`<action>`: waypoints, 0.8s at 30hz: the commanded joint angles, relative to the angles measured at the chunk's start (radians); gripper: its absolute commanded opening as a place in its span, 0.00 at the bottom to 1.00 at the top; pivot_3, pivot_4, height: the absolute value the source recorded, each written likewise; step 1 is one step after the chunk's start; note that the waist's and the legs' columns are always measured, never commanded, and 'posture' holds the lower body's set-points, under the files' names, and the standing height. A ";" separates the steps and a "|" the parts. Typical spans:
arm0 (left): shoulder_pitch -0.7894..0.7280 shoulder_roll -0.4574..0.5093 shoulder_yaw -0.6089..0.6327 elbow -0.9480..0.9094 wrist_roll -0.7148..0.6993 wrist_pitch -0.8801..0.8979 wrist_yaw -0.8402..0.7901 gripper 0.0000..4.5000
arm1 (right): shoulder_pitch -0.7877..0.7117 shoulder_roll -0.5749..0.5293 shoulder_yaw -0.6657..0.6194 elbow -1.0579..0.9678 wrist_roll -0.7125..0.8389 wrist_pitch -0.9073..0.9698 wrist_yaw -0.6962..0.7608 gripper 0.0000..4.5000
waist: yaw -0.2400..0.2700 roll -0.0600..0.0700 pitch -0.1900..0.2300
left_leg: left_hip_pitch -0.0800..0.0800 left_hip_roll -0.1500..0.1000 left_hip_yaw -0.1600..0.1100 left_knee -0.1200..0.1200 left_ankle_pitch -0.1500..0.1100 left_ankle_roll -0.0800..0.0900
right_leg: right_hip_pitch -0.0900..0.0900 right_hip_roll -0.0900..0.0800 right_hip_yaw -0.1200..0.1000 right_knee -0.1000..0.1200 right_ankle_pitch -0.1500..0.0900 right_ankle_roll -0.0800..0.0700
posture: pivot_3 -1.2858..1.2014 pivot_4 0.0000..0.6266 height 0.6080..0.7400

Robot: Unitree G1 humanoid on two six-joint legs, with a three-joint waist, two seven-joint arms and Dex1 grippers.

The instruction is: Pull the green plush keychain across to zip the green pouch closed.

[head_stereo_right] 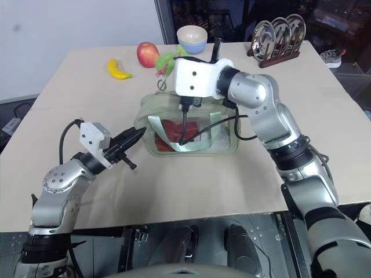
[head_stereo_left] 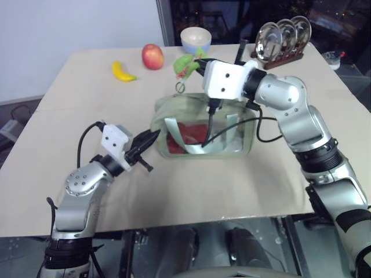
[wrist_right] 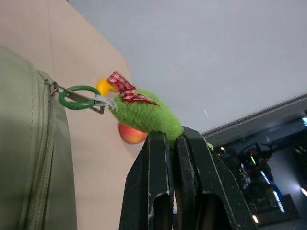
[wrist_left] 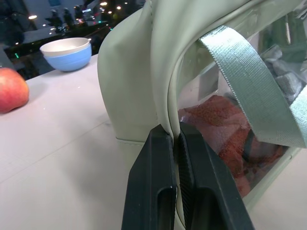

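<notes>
While both tools (wrist_right: 173,139) grip, green plush keychain (wrist_right: 144,115) stretches lengthwise from green pouch (head_stereo_left: 174,113) (end clamped).

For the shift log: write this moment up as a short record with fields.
pouch: green pouch on the table, red contents behind its clear window
left gripper: left gripper shut on the pouch's edge seam
right gripper: right gripper shut on the green plush keychain
link: green ring joins the keychain to the zip pull
behind: banana, apple, bowl, plate rack
</notes>
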 commanded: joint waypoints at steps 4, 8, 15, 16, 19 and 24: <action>0.057 -0.002 0.051 0.023 0.022 0.038 0.072 0.00 | 0.080 -0.169 -0.186 0.024 -0.040 0.045 -0.109 0.02 | 0.008 0.000 0.000 | 0.000 0.000 0.000 0.000 0.000 0.000 | 0.000 0.000 0.000 0.000 0.000 0.000 | 0.52 0.24 1.00; 0.068 -0.006 0.061 0.019 0.016 0.049 0.101 0.00 | 0.156 -0.210 -0.238 0.019 -0.036 0.107 -0.135 0.02 | 0.001 0.001 -0.001 | 0.001 0.001 0.002 0.000 0.000 0.001 | 0.001 0.000 0.001 0.000 0.000 0.000 | 0.52 0.24 1.00; 0.030 -0.063 0.062 0.001 -0.002 0.095 0.185 0.00 | 0.415 -0.174 -0.255 0.029 -0.023 0.206 -0.206 0.02 | -0.001 0.001 -0.001 | 0.002 0.001 0.002 0.000 -0.002 0.003 | 0.003 0.000 0.002 0.000 0.000 0.000 | 0.52 0.24 1.00; 0.028 -0.070 0.062 -0.003 -0.005 0.100 0.191 0.00 | 0.440 -0.171 -0.241 0.040 -0.032 0.204 -0.212 0.02 | -0.002 0.002 -0.002 | 0.002 0.001 0.002 0.000 -0.002 0.003 | 0.003 0.000 0.002 0.000 0.000 0.000 | 0.52 0.24 1.00; 0.024 -0.076 0.070 -0.005 -0.001 0.106 0.200 0.00 | 0.505 -0.155 -0.204 0.108 -0.075 0.211 -0.258 0.02 | -0.004 0.002 -0.002 | 0.005 0.001 0.003 0.000 -0.002 0.003 | 0.005 0.001 0.002 0.001 0.000 0.000 | 0.52 0.24 1.00; 0.008 -0.072 0.085 -0.002 0.001 0.112 0.207 0.00 | 0.542 -0.198 -0.075 0.207 -0.193 0.084 -0.301 0.02 | -0.005 0.002 -0.002 | 0.016 0.002 0.006 -0.002 -0.002 0.004 | 0.015 0.002 0.005 0.001 0.000 0.000 | 0.52 0.24 1.00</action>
